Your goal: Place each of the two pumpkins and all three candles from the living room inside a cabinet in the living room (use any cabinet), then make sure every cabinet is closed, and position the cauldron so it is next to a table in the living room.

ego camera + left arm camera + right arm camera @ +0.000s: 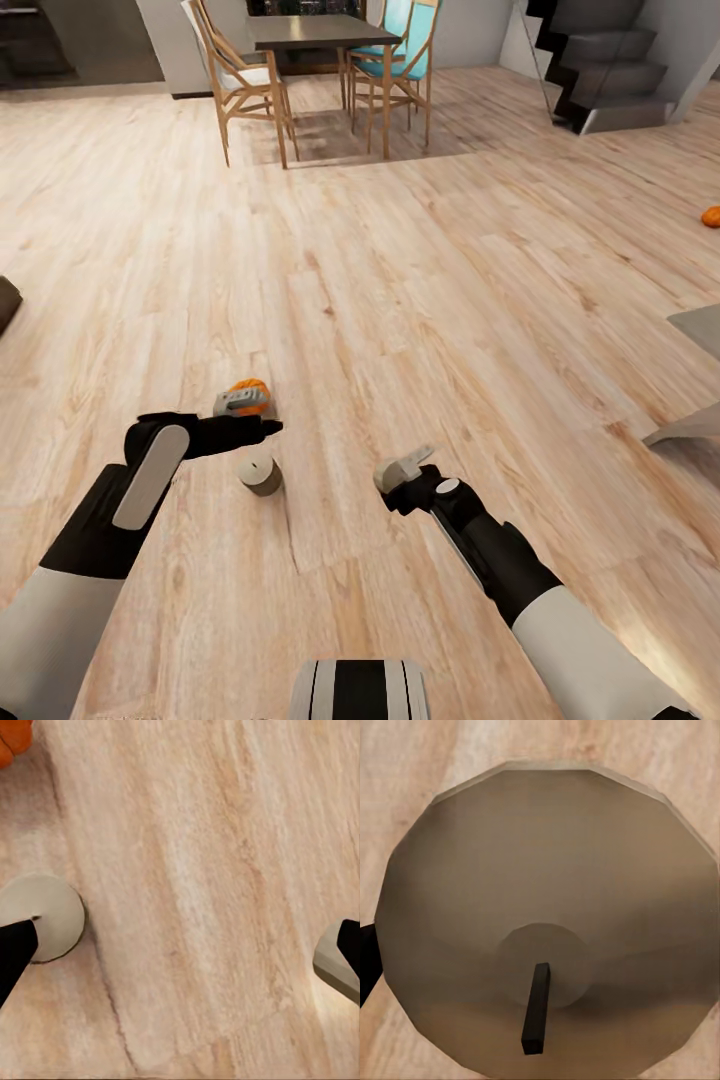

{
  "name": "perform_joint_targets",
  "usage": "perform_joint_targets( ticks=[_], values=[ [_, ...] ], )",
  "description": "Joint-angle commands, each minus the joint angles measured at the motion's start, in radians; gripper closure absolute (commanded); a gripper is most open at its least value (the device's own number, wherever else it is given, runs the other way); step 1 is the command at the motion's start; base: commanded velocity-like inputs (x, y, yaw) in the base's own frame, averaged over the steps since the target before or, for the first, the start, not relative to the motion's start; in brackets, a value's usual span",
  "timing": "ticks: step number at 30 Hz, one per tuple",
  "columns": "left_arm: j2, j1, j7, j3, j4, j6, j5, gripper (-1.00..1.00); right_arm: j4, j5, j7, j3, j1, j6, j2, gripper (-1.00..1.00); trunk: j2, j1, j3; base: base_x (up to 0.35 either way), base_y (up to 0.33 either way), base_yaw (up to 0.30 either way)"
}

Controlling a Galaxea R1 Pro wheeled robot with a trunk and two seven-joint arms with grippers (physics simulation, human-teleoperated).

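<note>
An orange pumpkin [250, 392] lies on the wood floor, and a short beige candle [260, 475] stands just in front of it. My left gripper [252, 415] hovers over the floor between them, open, with nothing between its fingers. In the left wrist view the candle [41, 916] sits right beside one fingertip [15, 952], and the pumpkin [11, 739] shows at a corner. My right gripper [400, 472] is shut on another beige candle [388, 478]. Its top and black wick [547, 907] loom large in the right wrist view. A second pumpkin [712, 216] lies far off at the right edge.
A dark dining table [320, 32] with wooden chairs stands at the back. Grey stairs [610, 70] rise at the back right. Two grey flat shapes [700, 330] jut in at the right edge. A dark object [5, 300] touches the left edge. Open wood floor lies between.
</note>
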Motion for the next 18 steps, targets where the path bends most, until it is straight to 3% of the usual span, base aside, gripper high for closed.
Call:
perform_joint_targets(
  ticks=[1, 12, 16, 18],
  values=[
    [0.000, 0.000, 0.019, 0.000, 0.000, 0.000, 0.001, -1.00, 0.000, -0.004, -0.001, 0.000, 0.000, 0.000, 0.000, 1.00, 0.000, 0.000, 0.000, 0.000, 0.000, 0.286],
    [-0.005, -0.001, 0.187, -0.007, -0.005, 0.000, -0.002, -1.00, 0.000, -0.004, -0.002, 0.000, 0.000, 0.000, 0.001, 1.00, 0.000, 0.000, 0.000, 0.000, 0.000, 0.283],
    [-0.009, -0.001, 0.250, -0.013, -0.005, 0.000, -0.002, -1.00, 0.000, -0.004, -0.002, 0.000, 0.000, 0.000, 0.000, 1.00, 0.000, 0.000, 0.000, 0.000, 0.000, 0.099],
    [-0.011, -0.001, 0.284, -0.035, -0.005, 0.000, -0.001, -1.00, 0.000, -0.004, -0.002, 0.000, 0.000, -0.001, -0.001, 1.00, 0.000, 0.000, 0.000, 0.000, 0.000, 0.029]
  ],
)
